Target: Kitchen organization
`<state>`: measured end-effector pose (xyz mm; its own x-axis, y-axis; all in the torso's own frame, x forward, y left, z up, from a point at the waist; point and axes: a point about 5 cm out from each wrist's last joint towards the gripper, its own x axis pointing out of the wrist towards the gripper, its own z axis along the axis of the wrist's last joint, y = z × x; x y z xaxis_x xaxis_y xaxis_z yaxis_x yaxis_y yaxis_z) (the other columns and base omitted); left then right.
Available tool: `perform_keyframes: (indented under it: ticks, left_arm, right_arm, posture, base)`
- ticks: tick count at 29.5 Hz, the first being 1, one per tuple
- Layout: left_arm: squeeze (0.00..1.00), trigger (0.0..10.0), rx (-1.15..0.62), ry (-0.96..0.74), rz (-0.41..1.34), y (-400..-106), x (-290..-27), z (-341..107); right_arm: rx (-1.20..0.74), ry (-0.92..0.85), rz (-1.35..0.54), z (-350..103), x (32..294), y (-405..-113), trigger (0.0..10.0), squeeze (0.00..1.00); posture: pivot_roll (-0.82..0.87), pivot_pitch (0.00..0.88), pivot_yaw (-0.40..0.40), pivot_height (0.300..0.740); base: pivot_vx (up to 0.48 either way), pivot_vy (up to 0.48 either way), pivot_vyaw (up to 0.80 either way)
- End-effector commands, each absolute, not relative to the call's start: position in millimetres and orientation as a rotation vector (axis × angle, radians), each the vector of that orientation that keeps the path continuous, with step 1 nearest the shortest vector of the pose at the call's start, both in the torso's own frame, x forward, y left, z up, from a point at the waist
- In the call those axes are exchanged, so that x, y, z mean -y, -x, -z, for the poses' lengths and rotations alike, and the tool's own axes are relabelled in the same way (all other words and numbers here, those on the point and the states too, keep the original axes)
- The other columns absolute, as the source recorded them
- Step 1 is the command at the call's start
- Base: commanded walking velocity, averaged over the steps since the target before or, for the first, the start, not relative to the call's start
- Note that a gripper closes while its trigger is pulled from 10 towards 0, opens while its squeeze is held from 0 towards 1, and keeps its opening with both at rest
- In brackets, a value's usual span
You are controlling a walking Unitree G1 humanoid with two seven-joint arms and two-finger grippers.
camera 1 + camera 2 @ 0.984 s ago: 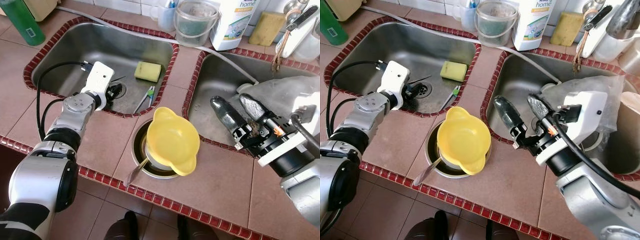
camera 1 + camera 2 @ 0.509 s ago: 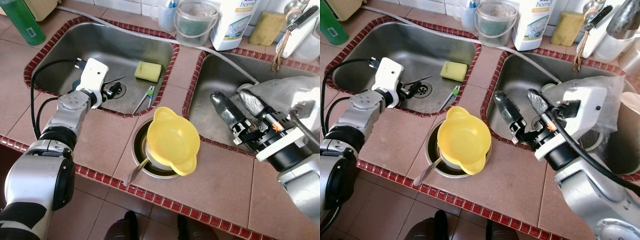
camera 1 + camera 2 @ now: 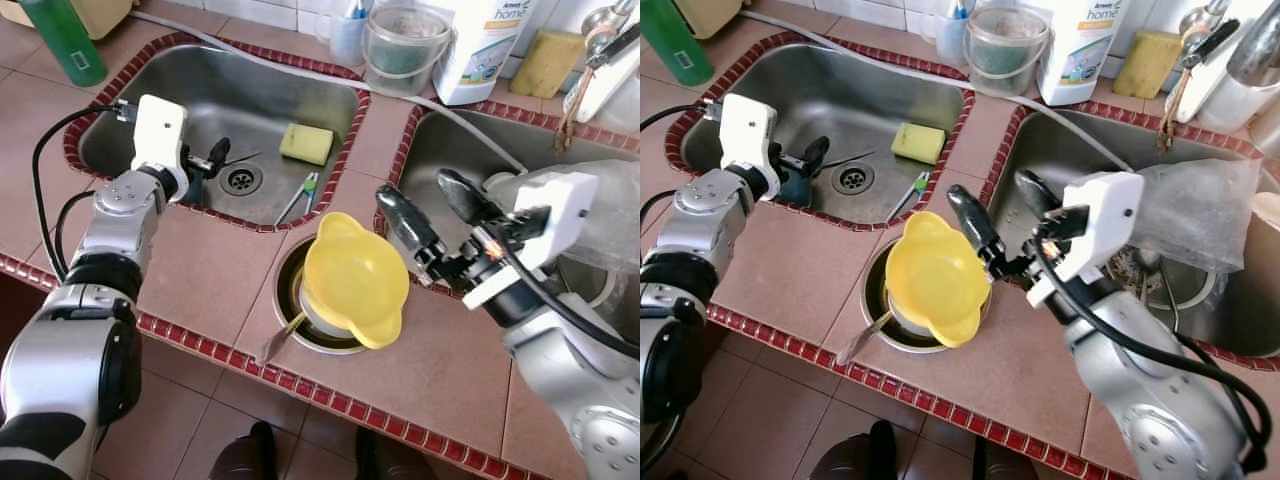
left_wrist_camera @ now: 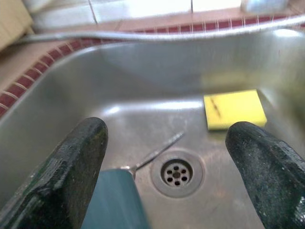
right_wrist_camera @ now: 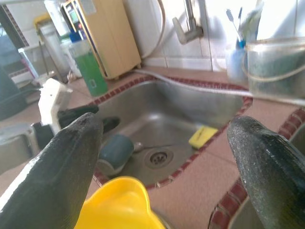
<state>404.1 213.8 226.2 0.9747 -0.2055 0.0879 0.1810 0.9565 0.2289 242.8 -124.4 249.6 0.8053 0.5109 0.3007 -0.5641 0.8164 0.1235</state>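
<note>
While L gripper (image 3: 205, 165) hangs released over left sink (image 3: 130, 110), a teal cup (image 4: 112, 200) lies just below its fingers, near drain. Centre: yellow bowl (image 3: 352, 282) sits tilted in steel pot (image 3: 872, 300) with spoon (image 3: 278, 338). R gripper (image 3: 425, 208), spread wide, hovers beside bowl. Risk: a finger nudging rim, tipping bowl off the stack.

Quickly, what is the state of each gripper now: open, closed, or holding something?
Left gripper: open, holding nothing, over the left sink above a teal cup.
Right gripper: open, holding nothing, beside the yellow bowl.
</note>
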Motion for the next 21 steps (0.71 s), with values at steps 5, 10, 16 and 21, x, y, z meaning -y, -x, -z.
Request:
perform_keyframes:
  ticks: [5,10,16,21]
  left_arm:
    - [1.00,10.0,0.160,-0.193,0.177,-398.0,-216.4,-231.4]
    - [1.00,10.0,0.191,-0.211,0.121,-386.4,-219.5,-225.4]
    - [1.00,10.0,0.224,-0.231,0.063,-375.6,-215.5,-223.8]
    - [0.00,10.0,0.256,-0.168,0.037,-362.4,-207.9,-229.8]
  right_arm:
    - [0.302,-0.170,-0.605,-244.2,118.4,-252.8,10.0,0.00]
    - [0.323,-0.137,-0.600,-237.8,114.5,-262.2,10.0,0.00]
    - [0.348,-0.094,-0.554,-229.4,116.9,-274.4,10.0,0.00]
    - [0.376,-0.059,-0.534,-223.5,116.1,-282.5,10.0,0.00]
  posture:
    - [-0.03,0.162,-0.011,0.740]
    - [0.00,0.131,-0.028,0.740]
    - [0.02,0.096,-0.047,0.740]
    - [0.02,0.067,-0.057,0.740]
  base:
    - [0.000,0.000,0.00]
    - [0.000,0.000,0.00]
    - [0.000,0.000,0.00]
    - [0.000,0.000,0.00]
